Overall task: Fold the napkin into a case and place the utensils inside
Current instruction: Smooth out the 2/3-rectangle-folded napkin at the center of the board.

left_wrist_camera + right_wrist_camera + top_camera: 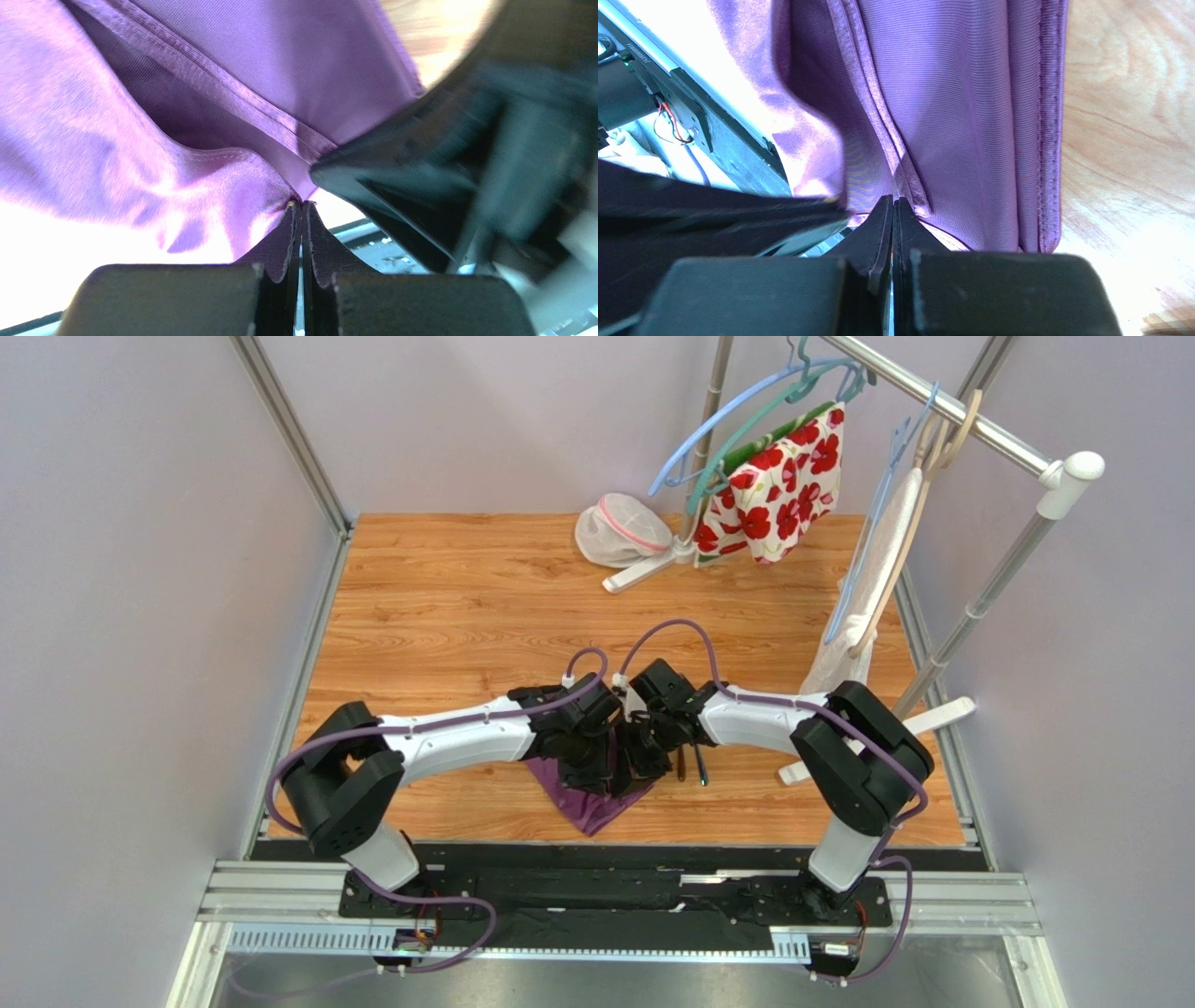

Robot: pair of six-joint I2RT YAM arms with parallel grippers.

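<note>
The dark purple napkin lies folded under both grippers near the table's front edge, one corner pointing toward the rail. My left gripper is shut with a gathered fold of the napkin pinched at its tips. Right beside it, my right gripper is shut on a hemmed fold of the napkin, the fingertips meeting at the hem. Two slim dark utensils lie on the wood just right of the right gripper. The folded layers of the case show.
A white mesh pouch lies at the back. A red-flowered cloth and a white garment hang from a clothes rack at the right, whose white foot reaches toward the right arm. The black base rail borders the front.
</note>
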